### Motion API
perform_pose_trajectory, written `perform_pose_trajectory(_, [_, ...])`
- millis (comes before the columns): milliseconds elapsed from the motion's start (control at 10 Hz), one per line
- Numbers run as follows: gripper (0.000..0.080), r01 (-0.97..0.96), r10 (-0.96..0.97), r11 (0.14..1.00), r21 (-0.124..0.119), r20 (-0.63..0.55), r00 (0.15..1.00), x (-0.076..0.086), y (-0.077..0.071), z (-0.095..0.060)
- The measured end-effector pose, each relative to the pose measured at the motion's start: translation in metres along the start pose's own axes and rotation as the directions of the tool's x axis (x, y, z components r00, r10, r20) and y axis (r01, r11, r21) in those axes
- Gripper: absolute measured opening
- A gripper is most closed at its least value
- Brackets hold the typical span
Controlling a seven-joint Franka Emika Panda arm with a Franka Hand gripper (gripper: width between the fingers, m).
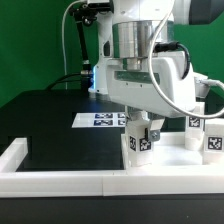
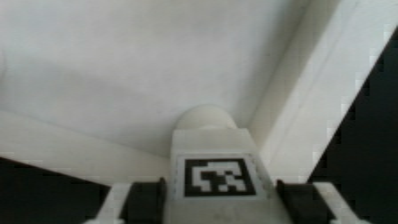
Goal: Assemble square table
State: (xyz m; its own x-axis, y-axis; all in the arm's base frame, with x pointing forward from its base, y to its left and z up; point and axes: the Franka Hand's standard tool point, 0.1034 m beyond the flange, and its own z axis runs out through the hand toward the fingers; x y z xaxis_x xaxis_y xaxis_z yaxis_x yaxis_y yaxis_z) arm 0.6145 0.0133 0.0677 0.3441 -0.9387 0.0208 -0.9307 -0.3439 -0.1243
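Observation:
My gripper is shut on a small white tagged leg and holds it upright over the white square slab at the exterior view's right. In the wrist view the leg, with its black-and-white tag facing the camera, sits between my two dark fingers, and my gripper is closed on its sides. The slab's flat face and raised rim fill the space behind the leg. Whether the leg's lower end touches the slab is hidden.
Two more white tagged legs stand at the exterior view's right. The marker board lies on the black table behind my gripper. A long white border rail runs along the front and left.

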Motion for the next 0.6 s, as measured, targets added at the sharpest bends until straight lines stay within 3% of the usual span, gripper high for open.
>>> perform_pose_trajectory(200, [0.0536, 0.114, -0.114, 0.993, 0.0, 0.001, 0.993, 0.0002, 0.0001, -0.0001])
perform_pose_trajectory(300, [0.0616, 0.159, -0.159, 0.987, 0.0, 0.0, 0.987, 0.0013, 0.0004, -0.0004])
perform_pose_trajectory(600, [0.0648, 0.454, -0.454, 0.891, 0.0, -0.001, 0.891, 0.0032, 0.0009, -0.0007])
